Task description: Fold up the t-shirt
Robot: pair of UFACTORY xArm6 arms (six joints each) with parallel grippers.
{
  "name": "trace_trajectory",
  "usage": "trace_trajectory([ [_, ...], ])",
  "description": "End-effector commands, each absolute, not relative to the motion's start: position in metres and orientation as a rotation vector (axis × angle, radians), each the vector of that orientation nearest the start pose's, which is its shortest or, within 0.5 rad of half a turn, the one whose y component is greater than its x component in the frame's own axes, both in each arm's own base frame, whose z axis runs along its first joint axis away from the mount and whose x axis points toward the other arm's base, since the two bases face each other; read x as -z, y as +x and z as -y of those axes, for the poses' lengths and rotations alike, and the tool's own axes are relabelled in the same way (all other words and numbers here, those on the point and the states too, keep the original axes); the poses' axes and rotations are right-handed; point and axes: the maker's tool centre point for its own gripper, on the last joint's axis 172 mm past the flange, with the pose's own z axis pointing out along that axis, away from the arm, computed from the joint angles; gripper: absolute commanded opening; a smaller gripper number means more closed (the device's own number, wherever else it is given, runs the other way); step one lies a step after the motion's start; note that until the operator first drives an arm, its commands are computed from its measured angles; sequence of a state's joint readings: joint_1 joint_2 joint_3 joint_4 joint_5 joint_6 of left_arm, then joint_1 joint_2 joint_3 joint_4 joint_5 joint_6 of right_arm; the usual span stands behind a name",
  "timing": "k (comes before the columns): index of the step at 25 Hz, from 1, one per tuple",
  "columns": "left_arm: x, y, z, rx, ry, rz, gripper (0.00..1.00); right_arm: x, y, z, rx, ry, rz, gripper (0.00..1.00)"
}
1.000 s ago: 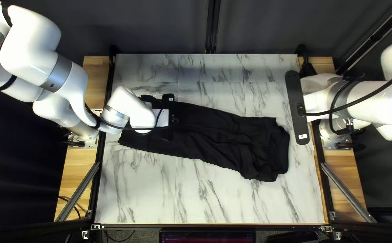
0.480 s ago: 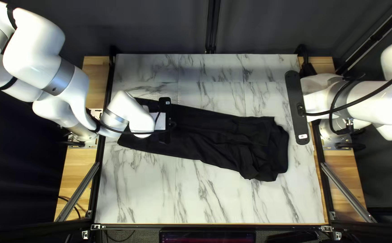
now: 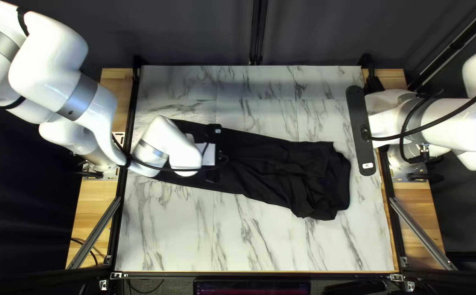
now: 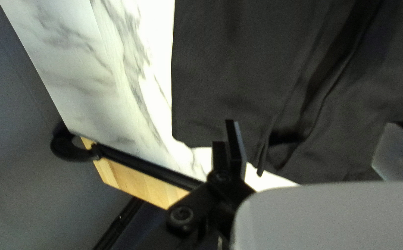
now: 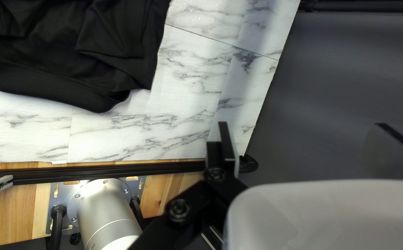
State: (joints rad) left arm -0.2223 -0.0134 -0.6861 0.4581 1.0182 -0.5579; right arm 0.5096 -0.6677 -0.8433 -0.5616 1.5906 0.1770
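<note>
The black T-shirt (image 3: 287, 164) is laid across the bench (image 3: 249, 240) from left to right, folded into a long band that widens toward the right, where the layers are rumpled. The left tool (image 4: 313, 124) is held over the left part of the cloth with its fingers wide apart and nothing clamped; a raised crease is seen ahead of it, near one fingertip. The right tool (image 5: 303, 124) is likewise spread and empty, kept off the cloth beyond its right end.

The step in hand is judged to be a grasp at the left end for a fold toward the right. All layers should be taken together, close to the edge, with the tool lowered squarely; if only the crease is pinched, the top layer may be dragged loose. The lift should be kept low and the cloth set down gently, so that the rumpled end is not pushed along the smooth surface.

The bench is topped with pale, marble-patterned panels and flanked by wooden strips (image 3: 93, 218); the far side is closed off by a dark curtain (image 3: 194, 33).
</note>
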Motion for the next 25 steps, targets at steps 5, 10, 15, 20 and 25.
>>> trace_trajectory([
  [5, -0.076, 0.376, -0.037, -0.114, -2.694, 0.016, 1.0, -0.348, 0.305, -0.006, -0.154, 2.544, -0.442, 1.0],
  [10, -0.057, 0.389, -0.048, -0.102, -2.7, 0.005, 1.0, -0.348, 0.305, -0.006, -0.154, 2.544, -0.442, 1.0],
  [15, -0.05, 0.397, -0.044, -0.095, -2.708, -0.011, 1.0, -0.348, 0.305, -0.006, -0.154, 2.544, -0.442, 1.0],
  [20, -0.043, 0.399, -0.038, -0.095, -2.716, -0.022, 1.0, -0.348, 0.305, -0.006, -0.154, 2.544, -0.442, 1.0],
  [25, -0.039, 0.401, -0.032, -0.098, -2.725, -0.029, 1.0, -0.348, 0.305, -0.006, -0.154, 2.544, -0.442, 1.0],
])
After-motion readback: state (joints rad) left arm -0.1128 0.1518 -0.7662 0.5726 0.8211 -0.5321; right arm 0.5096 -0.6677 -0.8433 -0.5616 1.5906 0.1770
